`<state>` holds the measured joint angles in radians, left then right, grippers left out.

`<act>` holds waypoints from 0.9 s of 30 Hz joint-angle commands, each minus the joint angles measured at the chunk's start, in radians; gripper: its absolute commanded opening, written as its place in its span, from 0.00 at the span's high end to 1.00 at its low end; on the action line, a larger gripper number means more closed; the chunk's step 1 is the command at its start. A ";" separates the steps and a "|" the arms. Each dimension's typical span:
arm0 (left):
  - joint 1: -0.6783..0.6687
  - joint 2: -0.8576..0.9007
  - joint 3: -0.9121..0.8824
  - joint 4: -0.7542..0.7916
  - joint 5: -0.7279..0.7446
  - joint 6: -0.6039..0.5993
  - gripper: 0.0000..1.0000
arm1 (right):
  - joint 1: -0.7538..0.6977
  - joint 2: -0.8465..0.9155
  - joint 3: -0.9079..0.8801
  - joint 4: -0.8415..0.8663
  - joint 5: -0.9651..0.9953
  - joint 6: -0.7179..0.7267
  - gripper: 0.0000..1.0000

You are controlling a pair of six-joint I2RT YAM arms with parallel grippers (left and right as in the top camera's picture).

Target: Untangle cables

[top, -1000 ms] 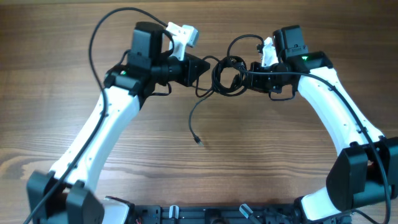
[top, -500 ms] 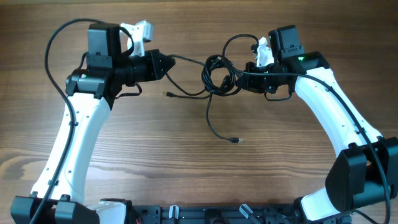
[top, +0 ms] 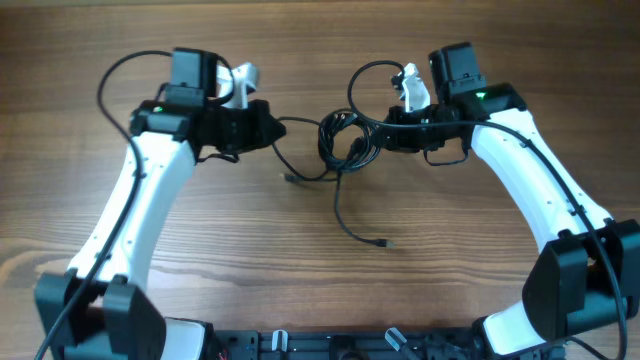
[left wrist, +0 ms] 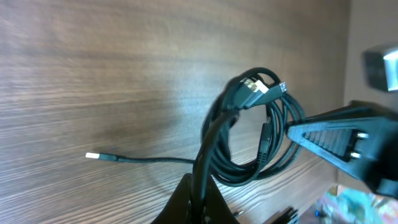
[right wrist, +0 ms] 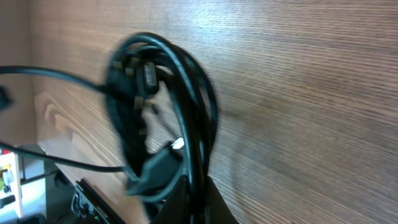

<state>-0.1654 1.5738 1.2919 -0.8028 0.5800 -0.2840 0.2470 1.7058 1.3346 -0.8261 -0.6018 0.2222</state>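
Observation:
The thin black cables form a tangled coil [top: 340, 140] held above the wooden table between my two grippers. My left gripper [top: 275, 128] is shut on one strand [top: 300, 122] that runs right into the coil. My right gripper [top: 378, 140] is shut on the coil's right side. One loose end hangs down to a plug [top: 385, 243], and another plug end [top: 288, 178] lies below the left gripper. The left wrist view shows the coil [left wrist: 255, 137], a silvery plug [left wrist: 93, 155] and my jaws [left wrist: 199, 199] shut on a strand. The right wrist view shows my jaws [right wrist: 196, 199] pinching the coil [right wrist: 155, 93].
The wooden table [top: 200, 260] lies under everything. Thicker black robot wires [top: 365, 72] arc over the left arm [top: 120, 70] and the right arm. A black rack [top: 320, 345] runs along the front edge. The right gripper's fingers [left wrist: 336, 134] also show in the left wrist view.
My left gripper has pulled left away from the coil, drawing one strand out. The coil has drifted a little left and its hanging plug end has swung right.

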 commanded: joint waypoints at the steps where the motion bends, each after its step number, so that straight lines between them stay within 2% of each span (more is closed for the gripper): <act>1: -0.055 0.079 0.013 0.017 -0.018 -0.017 0.96 | 0.023 0.013 -0.003 0.003 0.023 0.048 0.86; 4: -0.069 0.125 0.013 0.024 -0.019 -0.022 0.96 | 0.028 0.013 -0.003 0.010 0.033 0.087 0.73; 7: -0.068 0.154 0.013 0.024 -0.063 -0.046 0.96 | 0.030 0.013 -0.003 0.013 0.082 0.151 0.71; 8: -0.068 0.162 0.013 0.024 -0.080 -0.045 0.85 | 0.031 0.013 -0.003 0.013 0.108 0.176 0.68; 9: -0.068 0.169 0.013 0.027 -0.109 -0.045 0.64 | 0.032 0.013 -0.003 0.015 0.116 0.190 0.63; 11: -0.068 0.170 0.013 0.032 -0.121 -0.034 0.42 | 0.032 0.013 -0.003 0.021 0.116 0.199 0.59; 14: -0.069 0.170 0.013 0.035 -0.131 -0.034 0.15 | 0.032 0.013 -0.003 0.022 0.116 0.199 0.56; 15: -0.069 0.170 0.013 0.033 -0.140 -0.034 0.01 | 0.032 0.013 -0.003 0.021 0.116 0.199 0.56; 20: -0.068 0.170 0.013 -0.056 -0.318 -0.035 0.01 | 0.032 0.013 -0.003 0.021 0.116 0.199 0.55; 22: -0.068 0.170 0.013 -0.090 -0.397 -0.034 0.06 | 0.032 0.013 -0.003 0.021 0.116 0.197 0.54; 23: -0.067 0.170 0.013 -0.103 -0.430 -0.034 0.10 | 0.032 0.013 -0.003 0.021 0.116 0.196 0.53; 25: -0.067 0.170 0.013 -0.119 -0.458 -0.015 0.29 | 0.032 0.013 -0.003 0.021 0.116 0.196 0.52; 27: -0.068 0.169 0.013 -0.122 -0.424 0.045 0.36 | 0.032 0.013 -0.003 0.021 0.116 0.196 0.52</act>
<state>-0.2348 1.7363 1.2926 -0.9207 0.2150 -0.3099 0.2726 1.7058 1.3342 -0.8074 -0.4992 0.4080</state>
